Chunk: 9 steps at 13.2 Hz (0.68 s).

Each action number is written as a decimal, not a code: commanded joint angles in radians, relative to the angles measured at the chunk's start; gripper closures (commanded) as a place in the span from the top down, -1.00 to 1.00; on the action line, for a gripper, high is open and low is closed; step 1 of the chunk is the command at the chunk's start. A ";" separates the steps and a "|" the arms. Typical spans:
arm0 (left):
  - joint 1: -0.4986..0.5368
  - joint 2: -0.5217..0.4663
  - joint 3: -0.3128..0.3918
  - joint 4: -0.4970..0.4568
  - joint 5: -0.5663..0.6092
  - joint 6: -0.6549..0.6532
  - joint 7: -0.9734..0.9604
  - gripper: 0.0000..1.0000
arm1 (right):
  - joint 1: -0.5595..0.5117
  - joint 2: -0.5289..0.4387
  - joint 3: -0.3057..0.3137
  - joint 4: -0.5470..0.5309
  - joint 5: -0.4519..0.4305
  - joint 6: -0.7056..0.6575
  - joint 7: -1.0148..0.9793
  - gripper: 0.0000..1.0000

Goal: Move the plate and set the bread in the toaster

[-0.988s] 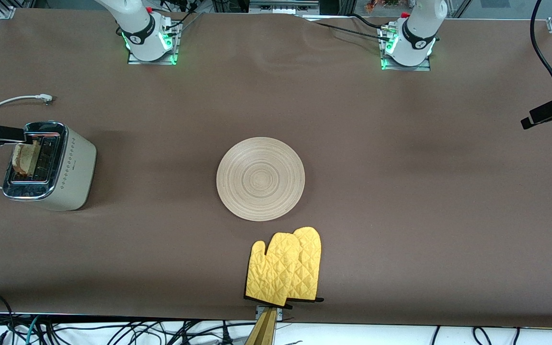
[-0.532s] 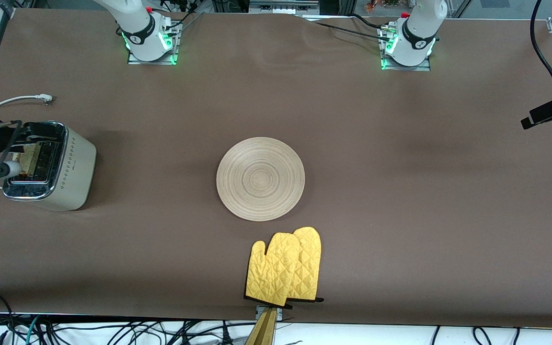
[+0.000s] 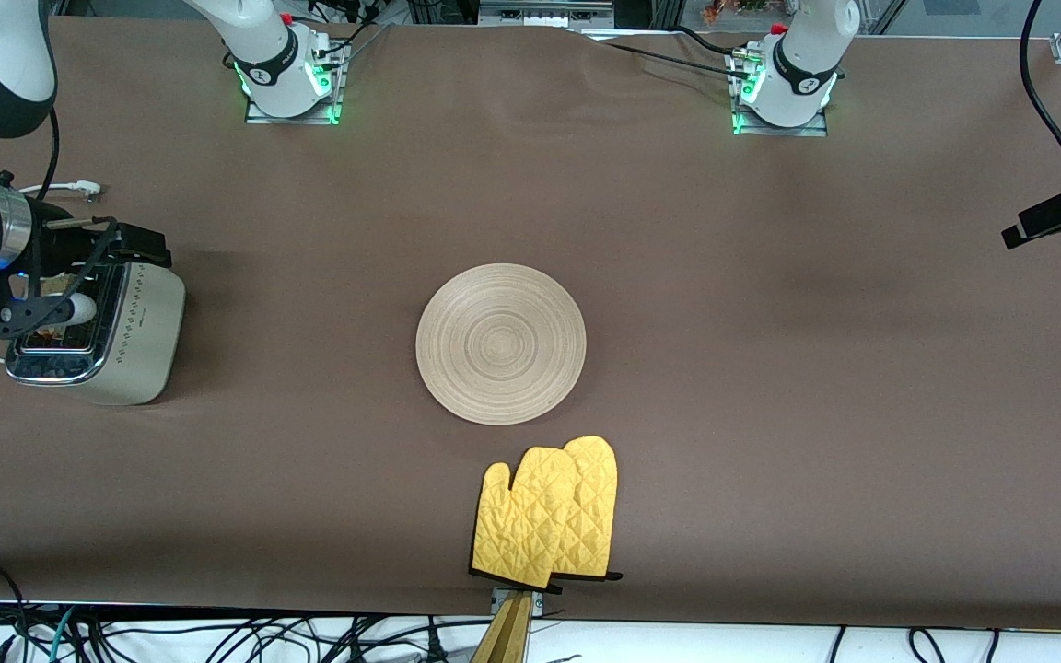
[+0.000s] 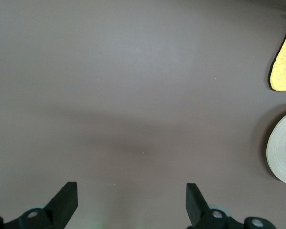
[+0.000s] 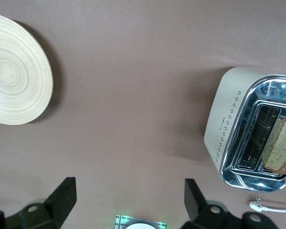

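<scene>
Currently we find the toaster (image 3: 116,331) at the right arm's end of the table, standing on the brown table cover (image 3: 770,368). Its chrome top faces up, and the right wrist view shows the bread (image 5: 280,149) seated in one of its two slots — the slot farther from the plate. The second slot shows dark, with nothing visible in it. The white cord (image 3: 42,191) lies on the cover just beside the toaster, toward the robots' bases.

The right gripper (image 3: 102,276) hangs over the toaster's top. Its fingers (image 5: 62,198) stand wide apart and hold nothing.

Next we come to the plate (image 3: 501,343), which lies flat near the middle of the table, well apart from the toaster. It carries nothing on its ringed face.

A pair of yellow oven mitts (image 3: 549,516) lies nearer to the front camera than the plate, close to the table's edge and not touching the plate.

The left gripper (image 4: 131,202) appears at the right edge of the front view — it is over bare cover, with, in the left wrist view, the plate's rim and one mitt at the frame's edge. Its fingers (image 4: 64,200) are spread wide and empty.
</scene>
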 commanded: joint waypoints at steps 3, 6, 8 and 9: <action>0.004 0.005 0.004 0.020 -0.008 -0.010 0.025 1.00 | -0.123 -0.187 0.052 -0.144 -0.034 0.067 0.006 1.00; 0.004 0.005 0.004 0.020 -0.008 -0.008 0.025 1.00 | -0.133 -0.241 0.054 -0.199 -0.043 0.090 0.010 1.00; 0.004 0.005 0.002 0.020 -0.008 -0.008 0.025 1.00 | -0.148 -0.261 0.061 -0.222 -0.046 0.078 0.020 1.00; 0.004 0.005 0.004 0.020 -0.008 -0.008 0.025 1.00 | -0.157 -0.282 0.063 -0.257 -0.046 0.078 0.021 1.00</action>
